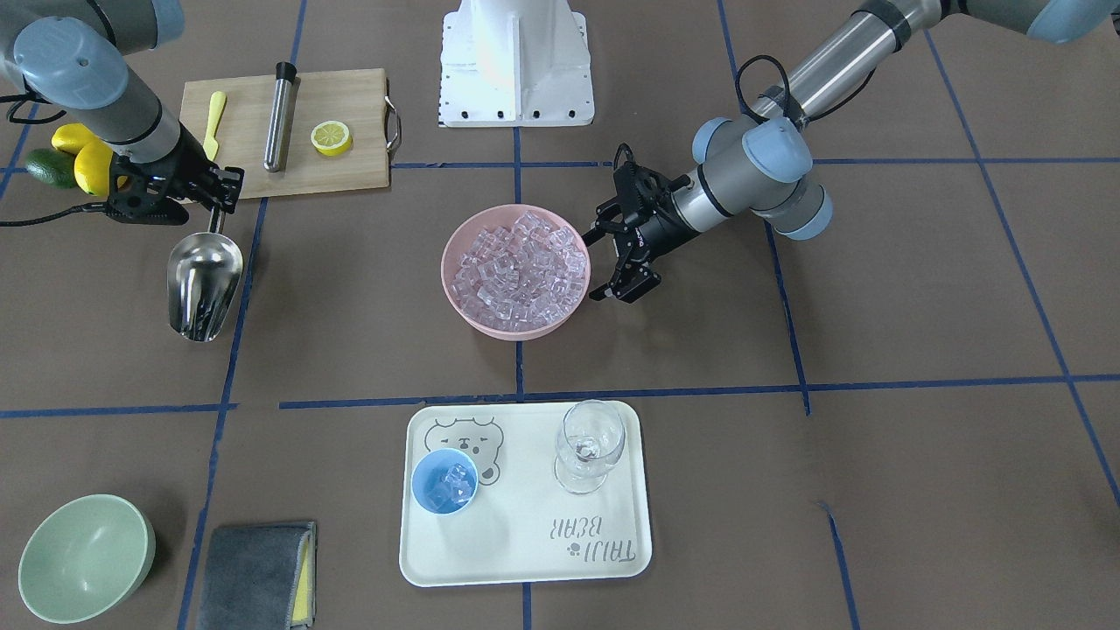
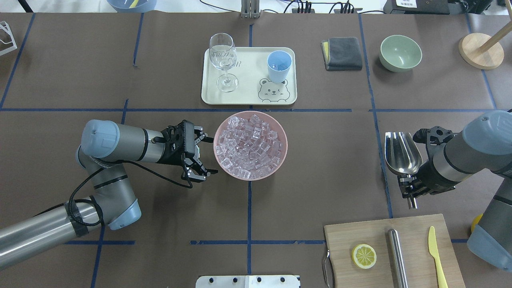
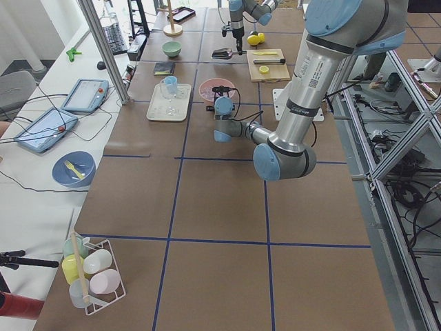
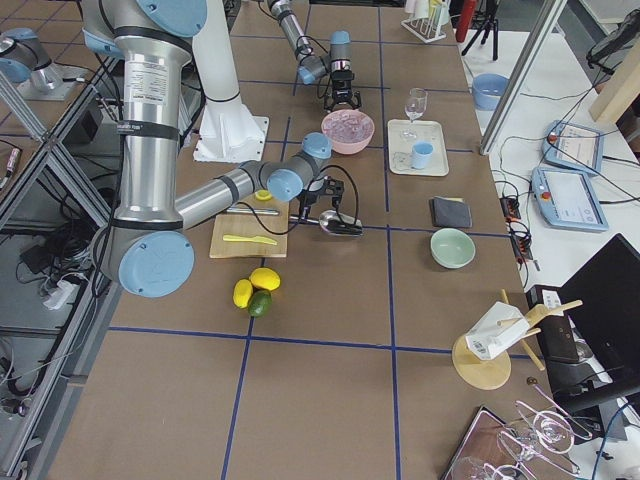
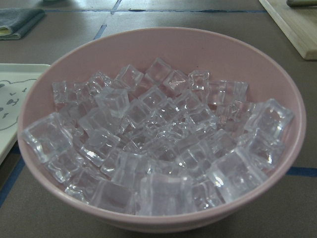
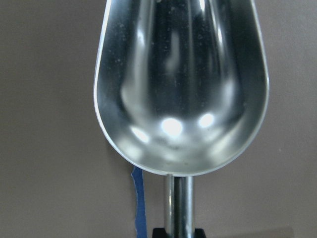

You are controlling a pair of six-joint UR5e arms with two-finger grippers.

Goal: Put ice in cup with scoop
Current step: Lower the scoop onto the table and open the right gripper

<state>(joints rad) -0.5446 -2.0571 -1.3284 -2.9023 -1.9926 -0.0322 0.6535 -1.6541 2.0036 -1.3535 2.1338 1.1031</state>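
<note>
Dozens of clear ice (image 1: 518, 269) cubes heaped in the pink bowl (image 1: 516, 332), empty scoop (image 1: 203, 284) held well off to its side.
Right gripper (image 2: 409, 185) is clamped on the scoop's tubular handle, trough bare, well apart from the bowl on the robot's right; left gripper (image 2: 206, 156) stands spread wide and empty just beside the bowl's opposite rim. The cup (image 1: 444, 481), a few cubes inside, sits on a tray (image 1: 525, 525) beyond the bowl, away from the robot. The cubes look hard, slick, light and loose, likely to skitter, so dig them out with the stiff steel trough rather than pinch them.
</note>
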